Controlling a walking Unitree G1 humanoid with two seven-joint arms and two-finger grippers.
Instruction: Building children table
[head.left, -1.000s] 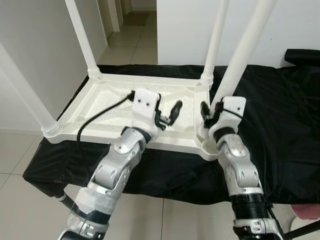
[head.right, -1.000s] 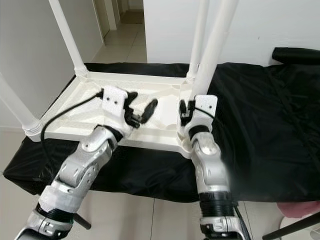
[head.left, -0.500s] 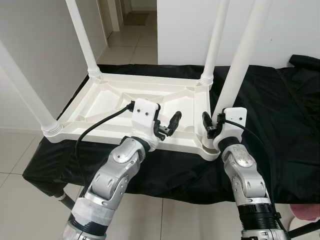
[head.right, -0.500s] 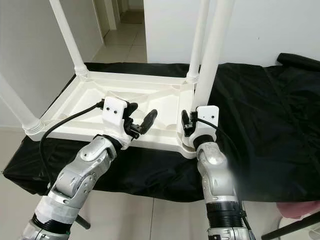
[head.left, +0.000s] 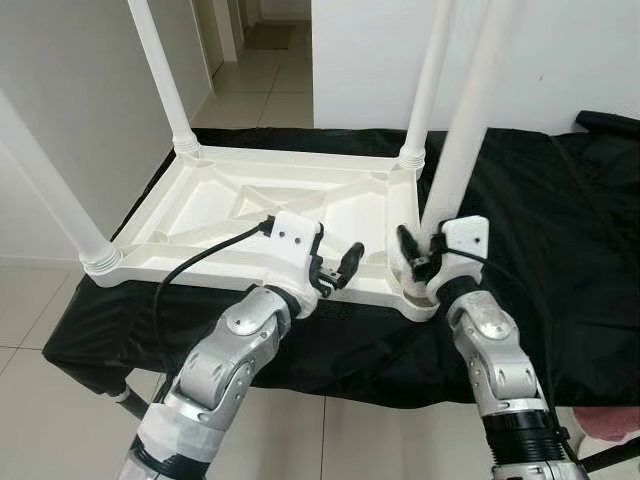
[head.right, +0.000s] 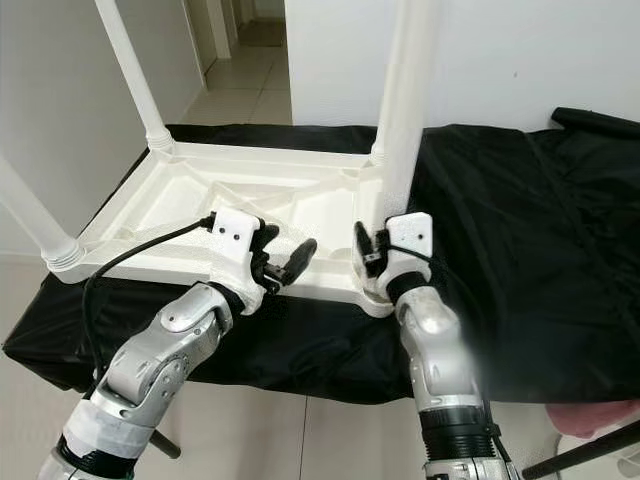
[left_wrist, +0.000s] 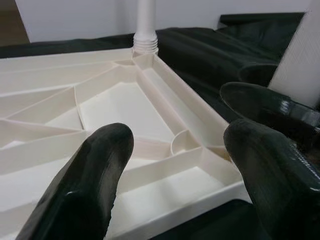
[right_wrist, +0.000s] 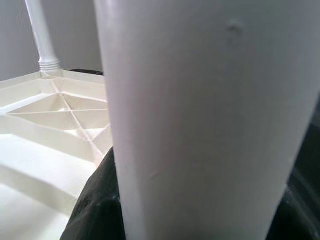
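- The white table top (head.left: 250, 215) lies upside down at the centre of the frame on a surface draped in black cloth (head.left: 560, 260). Three legs stand in its corner sockets: far left (head.left: 160, 75), far right (head.left: 428, 85) and near left (head.left: 50, 195).
- Your right gripper (head.left: 415, 255) sits at the lower right of the table top, closed around the fourth leg (head.left: 465, 130) just above its foot. In the right wrist view the leg fills the frame between the black fingers.
- The step in hand looks like seating this last leg — its foot rests at the near right corner socket (head.left: 418, 293), leaning slightly.
- Your left gripper (head.left: 335, 272) hovers at the near rim, just left of that corner, fingers (left_wrist: 85, 180) spread wide with nothing in them.
- Next, bring the leg upright over the socket, then press or twist it home — brace the rim with the left gripper so the top does not slide on the cloth.
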